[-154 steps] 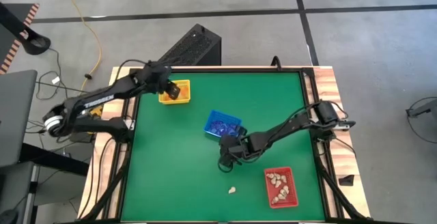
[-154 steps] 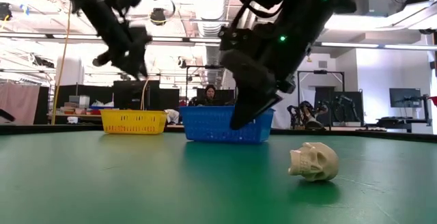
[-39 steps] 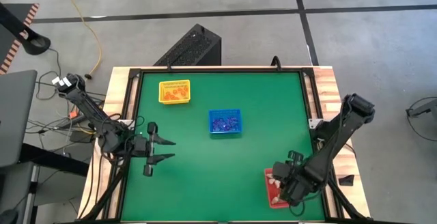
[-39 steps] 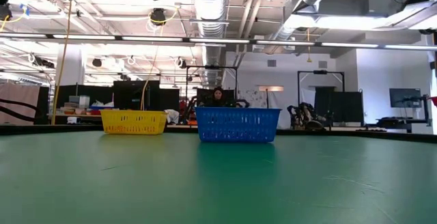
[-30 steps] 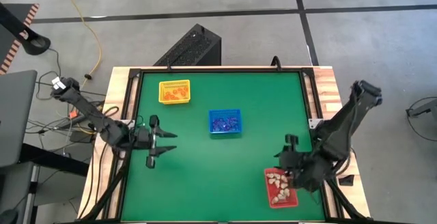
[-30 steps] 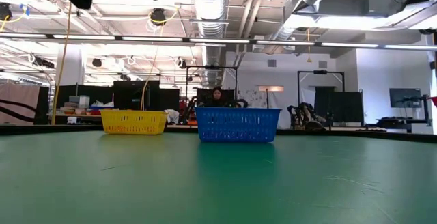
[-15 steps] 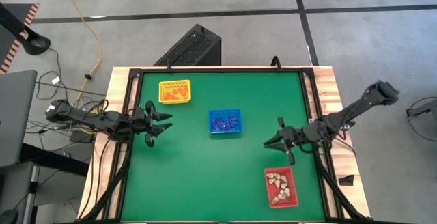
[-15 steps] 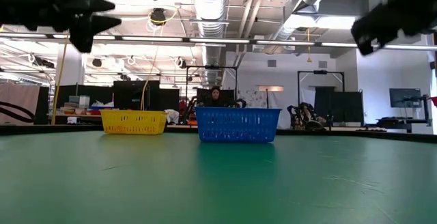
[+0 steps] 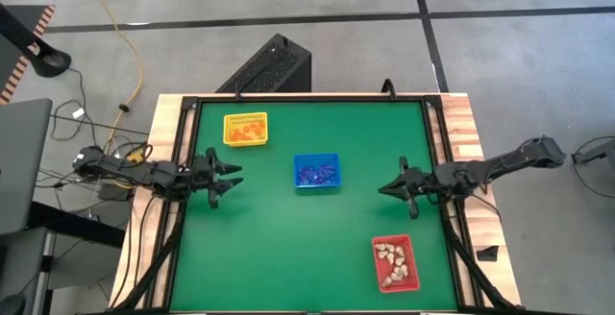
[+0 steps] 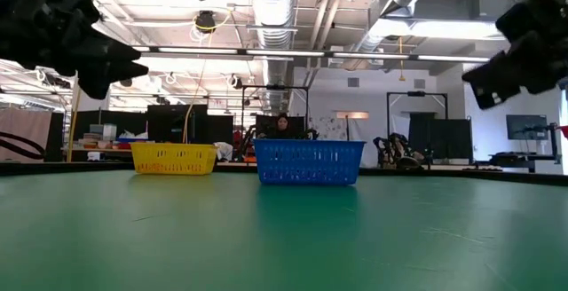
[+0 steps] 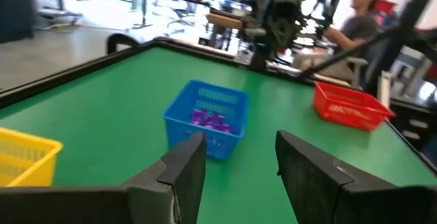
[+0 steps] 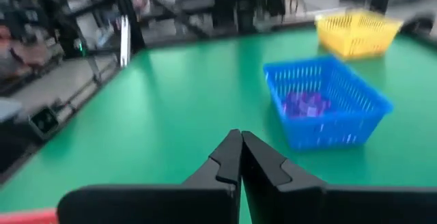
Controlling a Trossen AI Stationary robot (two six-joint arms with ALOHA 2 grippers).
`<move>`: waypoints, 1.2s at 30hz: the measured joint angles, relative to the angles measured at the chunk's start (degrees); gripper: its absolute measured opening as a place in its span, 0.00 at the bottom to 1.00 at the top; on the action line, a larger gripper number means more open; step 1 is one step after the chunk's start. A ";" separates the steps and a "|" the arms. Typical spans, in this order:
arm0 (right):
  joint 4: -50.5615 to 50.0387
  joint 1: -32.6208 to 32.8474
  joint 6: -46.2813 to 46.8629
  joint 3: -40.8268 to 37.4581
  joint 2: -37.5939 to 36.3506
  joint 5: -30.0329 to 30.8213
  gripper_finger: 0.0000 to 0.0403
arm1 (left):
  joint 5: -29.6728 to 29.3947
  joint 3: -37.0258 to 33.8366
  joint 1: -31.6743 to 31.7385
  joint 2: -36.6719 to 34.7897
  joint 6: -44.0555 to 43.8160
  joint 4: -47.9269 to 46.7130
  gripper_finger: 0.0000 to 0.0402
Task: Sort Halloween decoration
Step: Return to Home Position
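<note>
On the green table, the Halloween trinkets lie sorted in three bins.
Orange trinkets fill the yellow bin, purple trinkets the blue bin, cream trinkets the red bin. The left gripper hovers released at the left edge, and the right gripper is clenched empty at the right.

The centre tray sits about mid-table on the table, with trinkets inside it. To its left, well apart, hangs the left gripper; to its right, about as far off, hangs the right gripper (each arm reaches in over its own side edge). Behind the centre tray and to its left stands the back tray, holding more trinkets. In front of the centre tray and to its right lies the front tray, near the table's edge, also with trinkets in it.
</note>
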 joint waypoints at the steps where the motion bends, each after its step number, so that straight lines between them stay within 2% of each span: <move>1: 0.96 0.00 -1.26 0.00 -1.05 0.05 0.10 | 0.79 0.00 0.00 0.05 0.60 0.00 0.41; 4: 2.27 0.00 -7.11 -0.02 -3.97 0.36 0.08 | 3.45 0.00 0.00 0.03 2.58 -0.13 0.41; 8: 2.27 -0.02 -13.53 -0.04 -6.78 7.00 0.07 | 3.89 0.00 -0.02 0.05 4.65 -0.24 0.41; 15: 1.96 0.00 -13.40 -0.07 -7.33 7.91 0.13 | 3.87 -0.05 -0.02 0.05 4.81 -0.25 0.41; 36: -3.53 0.00 -13.37 -0.15 -7.31 7.82 0.13 | 3.80 -0.13 -0.02 0.05 4.81 -0.26 0.41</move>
